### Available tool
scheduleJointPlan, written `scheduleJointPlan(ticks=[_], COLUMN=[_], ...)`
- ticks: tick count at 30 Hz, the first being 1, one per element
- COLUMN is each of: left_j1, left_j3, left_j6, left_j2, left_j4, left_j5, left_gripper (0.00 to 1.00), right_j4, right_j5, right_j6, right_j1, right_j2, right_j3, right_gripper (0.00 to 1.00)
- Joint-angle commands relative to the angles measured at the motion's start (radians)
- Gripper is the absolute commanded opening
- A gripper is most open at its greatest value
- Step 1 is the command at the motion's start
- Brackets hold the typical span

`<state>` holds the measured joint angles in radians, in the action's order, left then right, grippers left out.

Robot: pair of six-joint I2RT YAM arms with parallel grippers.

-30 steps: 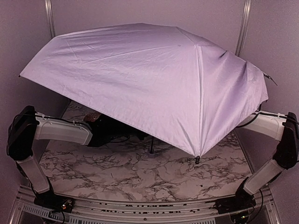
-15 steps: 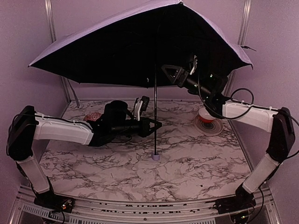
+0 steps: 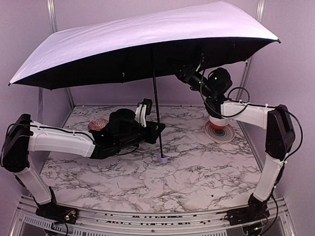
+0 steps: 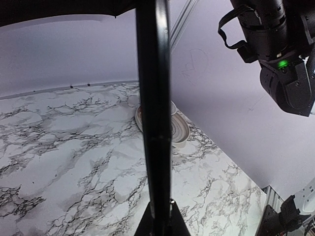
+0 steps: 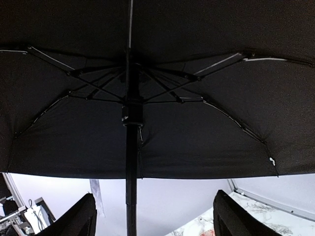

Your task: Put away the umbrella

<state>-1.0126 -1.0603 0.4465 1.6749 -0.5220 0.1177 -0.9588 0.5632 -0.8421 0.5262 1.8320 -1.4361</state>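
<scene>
Umbrella (image 3: pixel 147 34): open, canopy spread across the upper frame, shaft (image 3: pixel 156 113) near upright, handle (image 3: pixel 161 158) hanging above the tabletop (image 3: pixel 206 172) at centre. Left fingers (image 4: pixel 179 230): clamped on the lower shaft. Right fingers (image 5: pixel 74 221): wide apart beneath the canopy, shaft between them, gripping nothing. Handling note: I would hold the left grip firm, close the right squarely on the runner (image 5: pixel 132 115), then draw it down the shaft without tilting.

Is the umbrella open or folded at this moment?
Open. The umbrella has its canopy spread wide; in the right wrist view its ribs stretch out from the shaft.
</scene>
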Motion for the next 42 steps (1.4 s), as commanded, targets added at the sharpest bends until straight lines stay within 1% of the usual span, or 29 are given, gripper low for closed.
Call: scheduleJointPlan(ticks=[1, 7, 10, 14, 17, 21, 26, 29, 32, 36, 39, 42], left_j1=[0.002, 0.002, 0.002, 0.002, 0.002, 0.003, 0.002, 0.000, 0.002, 0.000, -0.002, -0.005], left_j3=[-0.033, -0.052, -0.050, -0.049, -0.049, -0.054, -0.060, -0.067, -0.067, -0.070, -0.070, -0.070], left_j6=[-0.065, -0.050, -0.051, -0.052, -0.050, -0.049, -0.046, -0.052, -0.049, -0.050, -0.055, -0.058], left_j2=[-0.035, -0.021, -0.022, -0.028, -0.024, -0.014, -0.001, 0.008, 0.011, 0.011, 0.009, 0.010], left_j4=[-0.044, -0.044, -0.043, -0.041, -0.040, -0.038, -0.036, -0.033, -0.033, -0.034, -0.035, -0.034], left_j5=[0.046, -0.005, -0.006, -0.010, -0.014, -0.038, -0.081, -0.110, -0.119, -0.123, -0.124, -0.124], left_gripper=[0.00, 0.00, 0.00, 0.00, 0.00, 0.00, 0.00, 0.00, 0.00, 0.00, 0.00, 0.00], right_j4=[-0.065, -0.111, -0.126, -0.157, -0.158, -0.130, -0.098, -0.086, -0.103, -0.120, -0.147, -0.149], right_j5=[-0.002, 0.014, 0.009, -0.004, 0.008, 0.020, 0.032, 0.036, 0.036, 0.023, 0.012, 0.004], right_j6=[-0.081, -0.174, -0.189, -0.213, -0.226, -0.240, -0.259, -0.269, -0.289, -0.293, -0.308, -0.307], right_j1=[0.004, 0.005, 0.005, 0.009, 0.015, 0.031, 0.048, 0.058, 0.063, 0.067, 0.068, 0.069], right_j2=[0.018, 0.072, 0.084, 0.109, 0.138, 0.189, 0.238, 0.261, 0.272, 0.273, 0.273, 0.273], right_j3=[-0.063, -0.117, -0.134, -0.161, -0.206, -0.295, -0.402, -0.438, -0.458, -0.452, -0.441, -0.440], right_gripper=[0.80, 0.85, 0.84, 0.80, 0.80, 0.83, 0.83, 0.79, 0.65, 0.52, 0.51, 0.55])
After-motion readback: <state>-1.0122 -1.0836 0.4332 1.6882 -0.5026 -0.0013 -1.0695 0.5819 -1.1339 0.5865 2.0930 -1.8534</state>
